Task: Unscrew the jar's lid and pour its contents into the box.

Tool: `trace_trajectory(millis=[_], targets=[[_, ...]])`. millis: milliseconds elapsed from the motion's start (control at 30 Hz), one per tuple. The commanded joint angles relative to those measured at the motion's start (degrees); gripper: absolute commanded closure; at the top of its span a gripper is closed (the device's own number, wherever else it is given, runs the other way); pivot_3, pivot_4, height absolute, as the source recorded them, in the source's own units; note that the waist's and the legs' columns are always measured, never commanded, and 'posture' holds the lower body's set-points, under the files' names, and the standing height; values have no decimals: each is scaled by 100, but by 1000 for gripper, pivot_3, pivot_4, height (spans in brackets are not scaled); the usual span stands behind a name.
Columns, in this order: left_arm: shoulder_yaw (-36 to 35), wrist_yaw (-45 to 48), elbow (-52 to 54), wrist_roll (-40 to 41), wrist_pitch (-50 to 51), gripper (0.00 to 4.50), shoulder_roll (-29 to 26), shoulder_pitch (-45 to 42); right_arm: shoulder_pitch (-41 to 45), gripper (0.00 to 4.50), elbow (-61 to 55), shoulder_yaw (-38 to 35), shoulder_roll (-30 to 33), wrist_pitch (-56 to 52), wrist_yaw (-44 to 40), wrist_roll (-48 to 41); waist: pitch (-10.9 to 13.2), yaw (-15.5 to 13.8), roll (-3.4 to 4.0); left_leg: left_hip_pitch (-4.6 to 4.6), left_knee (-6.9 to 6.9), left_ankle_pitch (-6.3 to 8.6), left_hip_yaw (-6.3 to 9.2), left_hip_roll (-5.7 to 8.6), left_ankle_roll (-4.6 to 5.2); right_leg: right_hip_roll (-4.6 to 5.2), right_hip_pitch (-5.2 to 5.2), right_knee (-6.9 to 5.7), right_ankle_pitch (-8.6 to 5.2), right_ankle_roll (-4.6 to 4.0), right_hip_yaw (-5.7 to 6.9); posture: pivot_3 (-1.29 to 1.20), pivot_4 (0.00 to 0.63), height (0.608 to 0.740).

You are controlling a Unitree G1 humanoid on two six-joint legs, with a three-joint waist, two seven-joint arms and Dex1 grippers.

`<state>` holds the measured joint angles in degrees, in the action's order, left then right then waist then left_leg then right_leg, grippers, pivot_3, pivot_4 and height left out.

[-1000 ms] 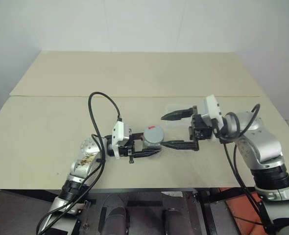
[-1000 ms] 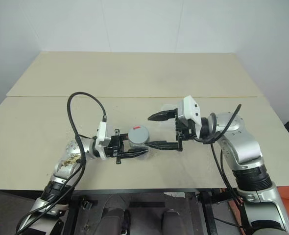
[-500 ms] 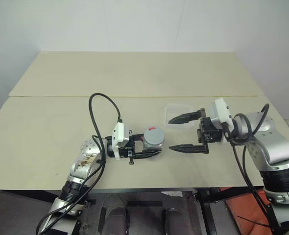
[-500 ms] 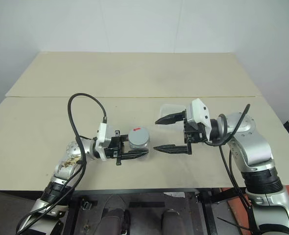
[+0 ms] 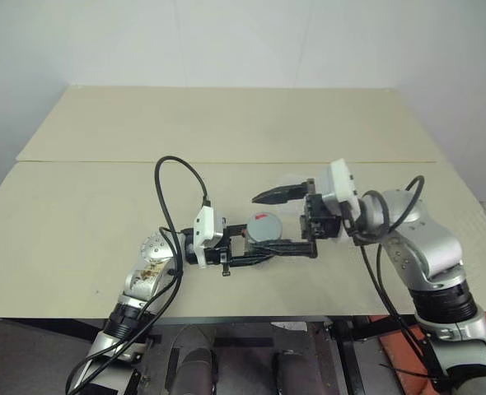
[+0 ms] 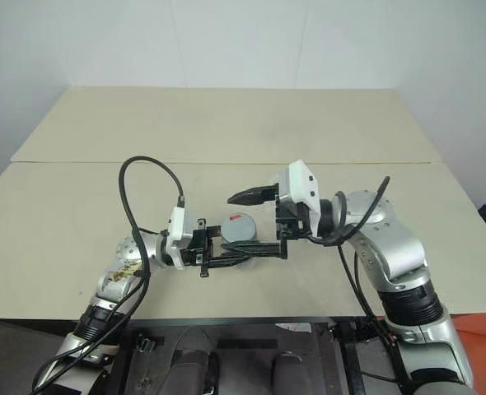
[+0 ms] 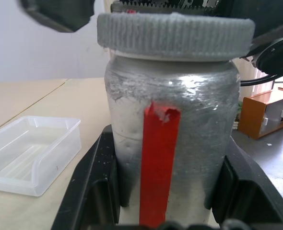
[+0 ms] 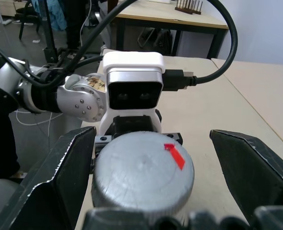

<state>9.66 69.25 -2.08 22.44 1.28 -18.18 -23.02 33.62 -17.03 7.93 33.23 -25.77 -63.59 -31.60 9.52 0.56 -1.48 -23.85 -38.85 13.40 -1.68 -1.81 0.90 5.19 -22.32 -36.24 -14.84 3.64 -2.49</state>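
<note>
1. Near the front edge of the table, a little left of centre, the jar is held upright in the air, a silvery-grey cylinder with a red strip down its side.
2. On top sits the lid, a grey ribbed screw cap with a small red mark, apparently still screwed on.
3. From nine o'clock of the jar, the left gripper reaches in level, its two black fingers clamped on the jar's body.
4. From three o'clock, the right gripper reaches in level with its jaws wide apart, one finger on each side of the lid and neither touching it.
5. Judging by this, the step in hand is taking hold of the lid to unscrew it.
6. To do it well, the right gripper should centre on the cap, close squarely on its ribbed rim, then twist while the left grip holds the body firm.
7. A hold set off-centre could slip off the rim or tilt the jar.
8. Behind the right gripper, at about two o'clock of the jar, lies the box, a shallow clear plastic tray that looks empty.
9. Whatever the jar holds cannot be seen through its wrapped sides.
</note>
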Motion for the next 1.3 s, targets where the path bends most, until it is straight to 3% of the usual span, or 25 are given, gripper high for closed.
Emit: trace_trajectory(millis=[33,1300], targets=[[-4,-5,90,46,-108,2557,25,-82,190,47,-62,-75,2,-27,76,29,0,1,0,0,0,0,0,0,0,0,0,0,0,0,0,0,150,740],[-99,257,82,215,-67,2557,-64,-28,-200,47,851,-721,760,802,-507,325,0,2,0,0,1,0,-4,0,0,-1,0,1,0,0,0,0,150,740]])
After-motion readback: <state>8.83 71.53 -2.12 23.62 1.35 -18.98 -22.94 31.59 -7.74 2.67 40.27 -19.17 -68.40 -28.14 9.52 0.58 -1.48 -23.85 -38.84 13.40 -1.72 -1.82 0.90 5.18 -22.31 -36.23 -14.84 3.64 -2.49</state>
